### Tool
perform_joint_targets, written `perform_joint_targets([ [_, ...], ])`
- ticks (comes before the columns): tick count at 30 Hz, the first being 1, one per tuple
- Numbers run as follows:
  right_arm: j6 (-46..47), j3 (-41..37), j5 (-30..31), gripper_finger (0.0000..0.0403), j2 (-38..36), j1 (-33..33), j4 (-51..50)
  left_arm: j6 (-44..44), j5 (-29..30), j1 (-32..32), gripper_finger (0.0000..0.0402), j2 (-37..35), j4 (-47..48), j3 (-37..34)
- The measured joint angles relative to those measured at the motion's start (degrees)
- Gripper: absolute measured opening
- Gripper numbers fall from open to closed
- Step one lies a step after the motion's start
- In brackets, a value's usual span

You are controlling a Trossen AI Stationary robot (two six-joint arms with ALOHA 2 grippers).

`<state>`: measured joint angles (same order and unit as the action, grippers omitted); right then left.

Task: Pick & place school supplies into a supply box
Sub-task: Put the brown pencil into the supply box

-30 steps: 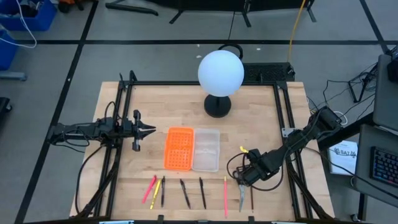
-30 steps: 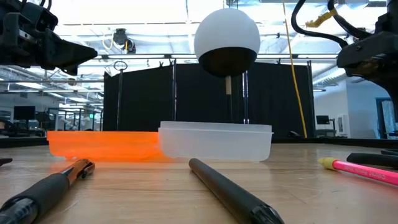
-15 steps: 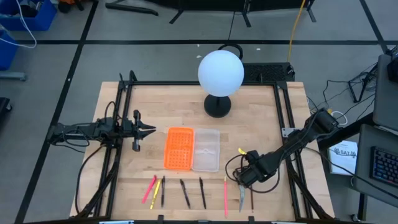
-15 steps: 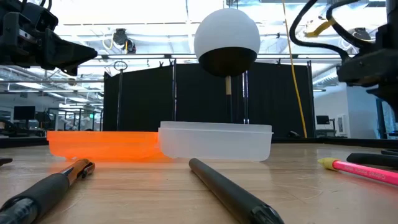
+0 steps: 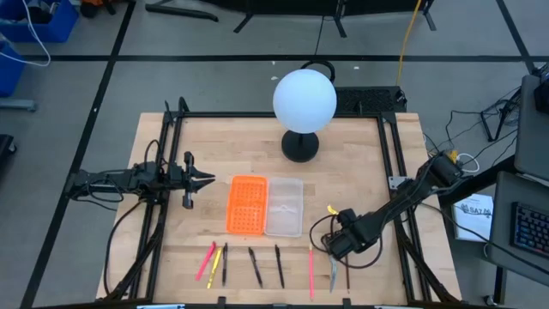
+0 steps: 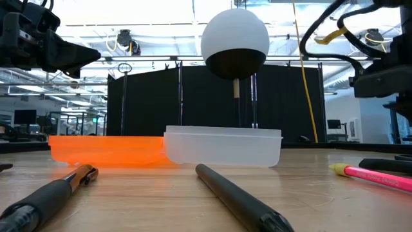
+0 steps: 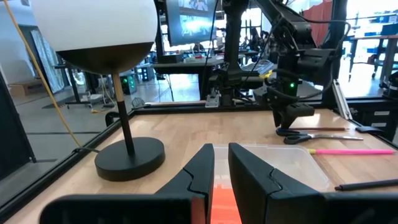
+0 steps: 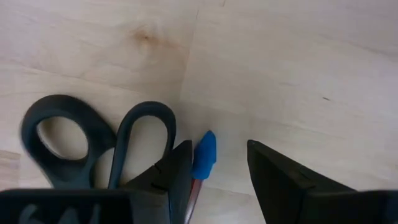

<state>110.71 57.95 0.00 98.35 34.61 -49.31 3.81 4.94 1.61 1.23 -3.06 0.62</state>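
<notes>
Two grippers are yours to track. Your right gripper sits low over the near right part of the table, fingers parted to a moderate gap. In its wrist view the blue eraser cap of a brown pencil lies in that gap, close against one finger, with bare wood between it and the other finger. The scissors lie just outside the gap, their black handle loops beside that same finger; from above, their silver blades point away from the gripper toward the table's near edge.

Your left gripper waits well off to the other side, held above the table, fingers nearly together with only a thin slit showing in its wrist view. Its tips point at the orange perforated tray.

The clear supply box sits touching the orange tray, on the side nearer your right gripper, and appears to hold nothing.

Beyond the scissors from your right gripper lie, in a row: a pink pen, two black pens, a third black pen, a yellow pencil and a pink pencil. None is in the box.

A globe lamp stands at the far side of the table.
</notes>
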Motion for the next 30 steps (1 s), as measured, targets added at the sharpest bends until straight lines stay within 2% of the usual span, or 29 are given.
perform_joint_targets([
  [7, -4.0, 0.24, -0.09, 0.0144, 1.41, 0.0, -0.29, -0.07, -0.4, 0.0, 0.0058, 0.0, -0.07, 0.0],
  [10, -5.37, 0.22, -0.12, 0.0132, 1.45, -0.02, -0.34, -0.07, -0.42, 0.0, 0.0058, 0.0, -0.27, 0.0],
  [21, -7.98, 0.11, -1.39, 0.0016, 1.57, -0.04, -0.17, -2.55, -0.57, -0.02, 0.0058, -0.01, -0.51, 0.0],
  [30, -8.13, -0.26, -0.41, 0.0012, -2.48, -0.11, -1.1, -3.93, -0.57, -0.02, 0.0058, 0.0, -0.6, 0.0],
])
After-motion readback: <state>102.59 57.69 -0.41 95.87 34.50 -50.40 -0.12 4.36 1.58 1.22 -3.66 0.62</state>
